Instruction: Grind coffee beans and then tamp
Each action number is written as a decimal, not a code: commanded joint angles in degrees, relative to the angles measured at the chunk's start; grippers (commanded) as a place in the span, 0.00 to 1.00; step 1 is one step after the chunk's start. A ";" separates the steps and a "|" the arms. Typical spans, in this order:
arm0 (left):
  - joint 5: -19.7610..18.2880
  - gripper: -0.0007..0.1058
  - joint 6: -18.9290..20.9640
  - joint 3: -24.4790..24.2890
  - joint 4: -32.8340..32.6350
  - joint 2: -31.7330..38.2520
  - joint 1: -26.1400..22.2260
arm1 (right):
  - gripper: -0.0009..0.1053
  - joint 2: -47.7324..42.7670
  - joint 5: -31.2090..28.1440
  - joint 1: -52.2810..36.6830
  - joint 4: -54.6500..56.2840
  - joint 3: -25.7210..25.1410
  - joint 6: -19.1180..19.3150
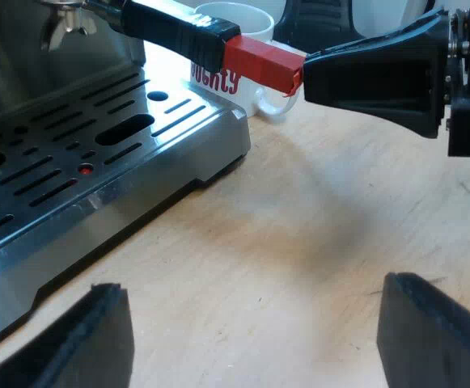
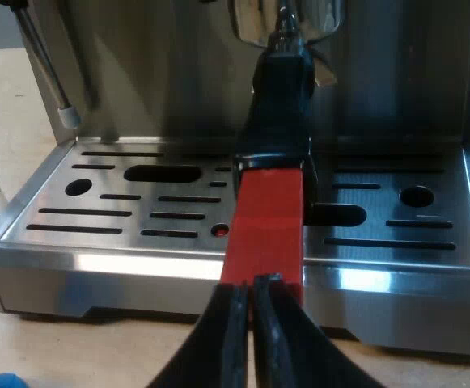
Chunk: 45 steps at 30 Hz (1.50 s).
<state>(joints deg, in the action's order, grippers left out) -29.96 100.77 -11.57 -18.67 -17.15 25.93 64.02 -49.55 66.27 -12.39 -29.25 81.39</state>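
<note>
While left fingers (image 1: 97, 343) wide apart, right fingers (image 2: 222, 335) pinched together at handle's red end (image 2: 265, 230).

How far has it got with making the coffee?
Done: the metal holder with the dark, red-ended handle sits locked into the silver espresso machine's front. In hand: the right claw, closed, is at the red end. Still to do: the left claw hangs open above the wooden table; tamping seems not begun.

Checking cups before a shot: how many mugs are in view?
1: a white mug stands on the table beside the drip tray's corner, beyond the holder's red handle end. Others may be hidden.
</note>
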 commanded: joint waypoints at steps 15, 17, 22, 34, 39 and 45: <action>-0.81 0.61 0.60 -0.08 1.03 -0.06 0.25 | 0.06 0.01 3.51 -5.55 -5.81 -0.18 2.53; -0.81 0.61 0.60 -0.08 1.03 -0.06 0.25 | 0.06 0.01 3.51 -5.55 -5.81 -0.18 2.52; -0.81 0.61 0.60 -0.08 1.03 -0.06 0.25 | 0.06 0.01 3.51 -5.55 -5.69 -0.18 2.52; -0.81 0.61 0.60 -0.08 1.03 -0.06 0.25 | 0.06 0.01 3.51 -3.87 -5.35 -0.18 2.36; -0.81 0.61 0.60 -0.08 1.03 -0.06 0.25 | 0.06 0.01 1.60 1.17 1.76 -0.18 2.36; -0.81 0.61 0.60 -0.08 1.03 -0.06 0.25 | 0.06 0.01 -3.01 4.44 2.49 -0.18 2.36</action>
<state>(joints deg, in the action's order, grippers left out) -29.96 100.77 -11.57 -18.67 -17.15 25.93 64.02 -50.81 70.43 -10.36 -28.91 83.06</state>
